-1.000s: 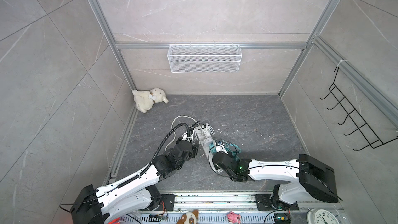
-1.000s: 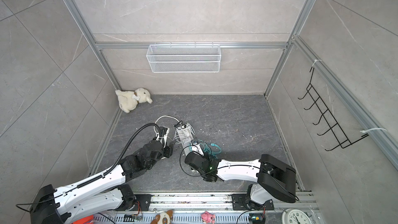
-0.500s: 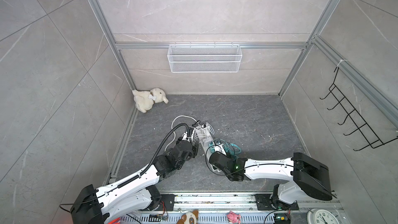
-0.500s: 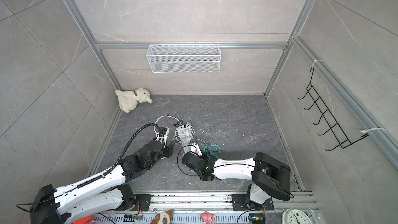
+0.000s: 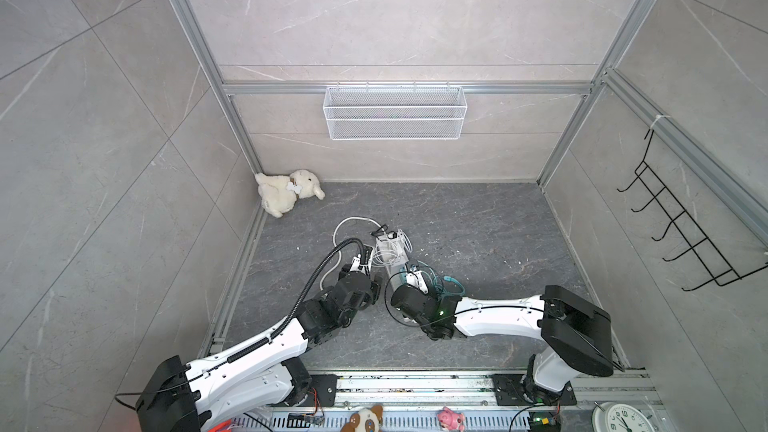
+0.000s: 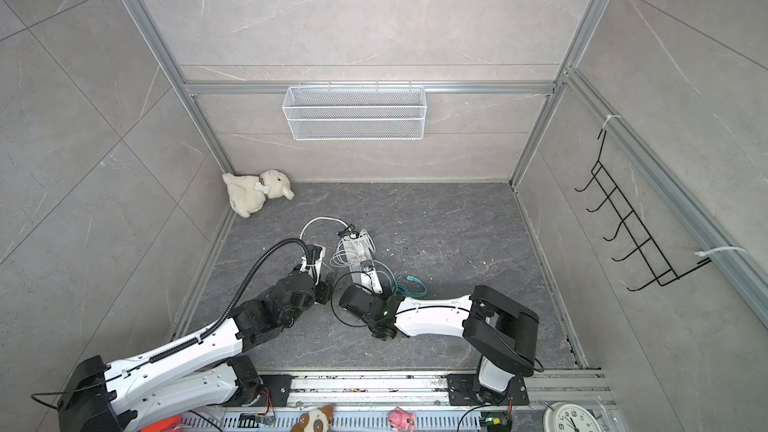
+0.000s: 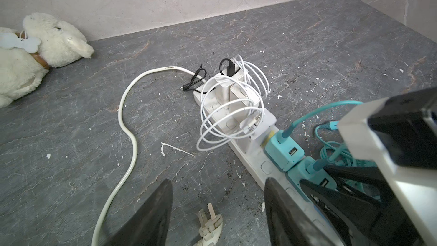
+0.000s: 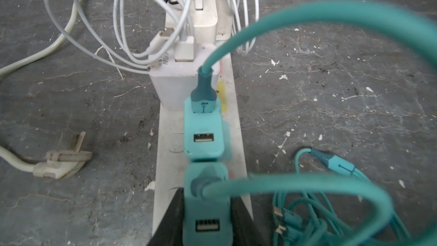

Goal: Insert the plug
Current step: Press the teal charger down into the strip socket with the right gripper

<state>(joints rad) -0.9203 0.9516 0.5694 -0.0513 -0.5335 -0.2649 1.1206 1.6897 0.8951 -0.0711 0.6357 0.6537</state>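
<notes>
Setting: crowded white power strip on floor.
Left gripper: spread apart, empty, beside strip.
Right gripper: clamped on teal charger at strip's near end.
Risk: unheld strip slides; prongs miss slots.

Left arm and right arm reach low from the front edge of the floor toward its middle, with their wrists close together. Left gripper: jaws apart, nothing between them, low over the floor. Right gripper: fingers pressed against both sides of a teal plug.
</notes>
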